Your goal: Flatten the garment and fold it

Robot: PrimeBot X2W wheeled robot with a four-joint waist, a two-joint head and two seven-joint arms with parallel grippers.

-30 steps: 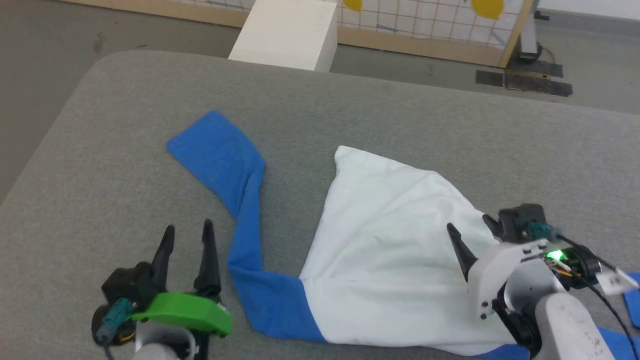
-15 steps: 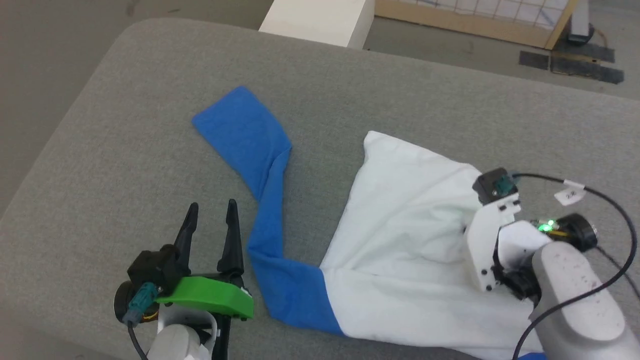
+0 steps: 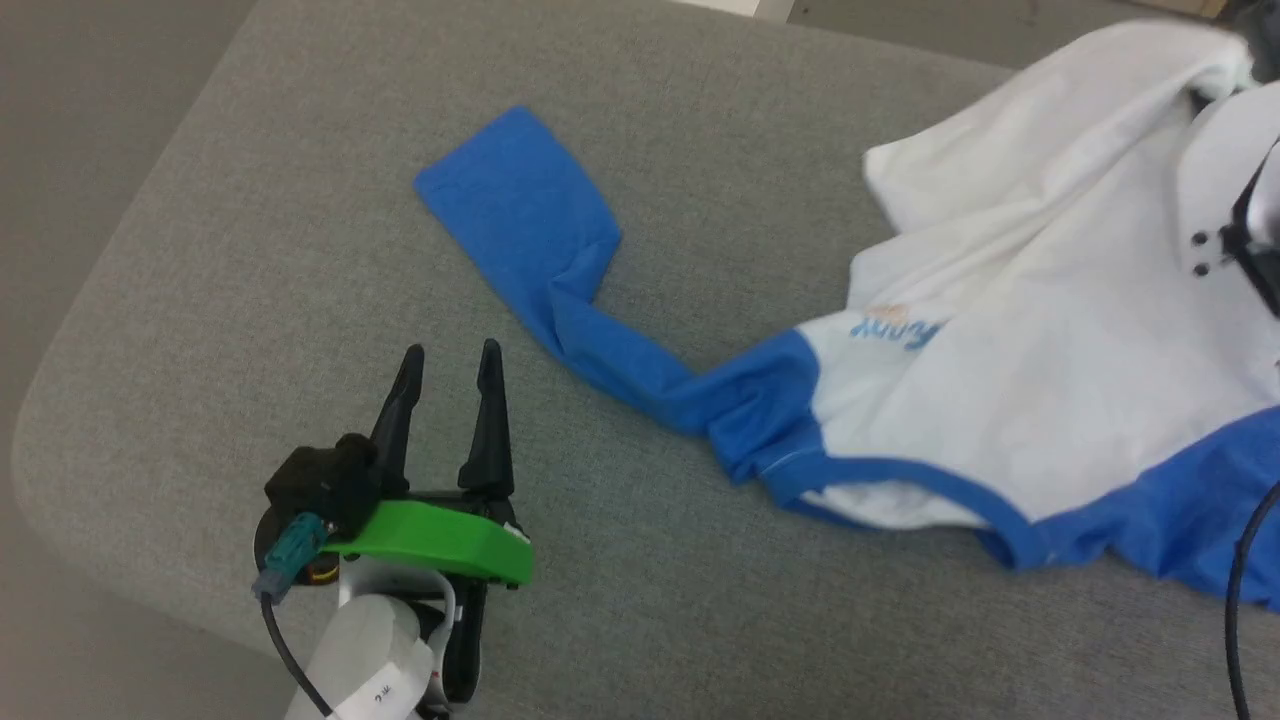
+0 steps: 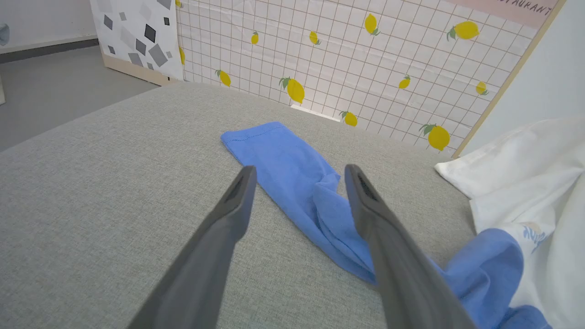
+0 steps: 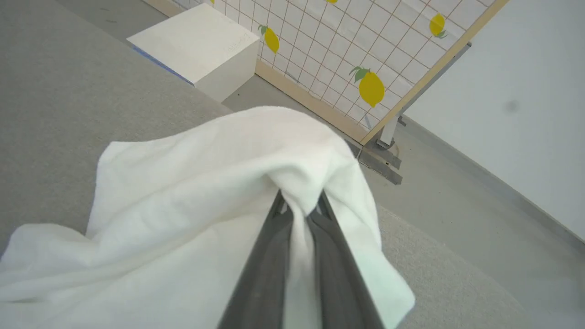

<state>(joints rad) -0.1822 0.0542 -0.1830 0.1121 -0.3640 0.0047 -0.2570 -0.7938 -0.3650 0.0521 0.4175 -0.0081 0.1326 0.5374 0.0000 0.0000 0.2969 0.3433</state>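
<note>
The garment (image 3: 1020,300) is a white shirt with blue sleeves, lying on the grey padded table (image 3: 300,250). One blue sleeve (image 3: 520,200) trails flat to the left. Light-blue lettering (image 3: 895,330) and the blue neckband (image 3: 900,470) face up. My right gripper (image 5: 299,203) is shut on a bunch of the white cloth (image 5: 205,183) and holds it raised above the table. In the head view its white wrist housing (image 3: 1225,190) sits at the right edge, fingers hidden by cloth. My left gripper (image 3: 450,370) is open and holds nothing, just short of the sleeve (image 4: 283,155).
The table's rounded corner and left edge (image 3: 60,400) are close to my left arm. Beyond the far edge stand a white box (image 5: 196,45) and a lemon-patterned grid panel (image 4: 365,59). A dark cable (image 3: 1240,600) hangs at the lower right.
My right gripper has shut on the white cloth and lifted it up and right, turning the shirt so lettering and neckband show. The head camera has tilted down. The left gripper stays open.
</note>
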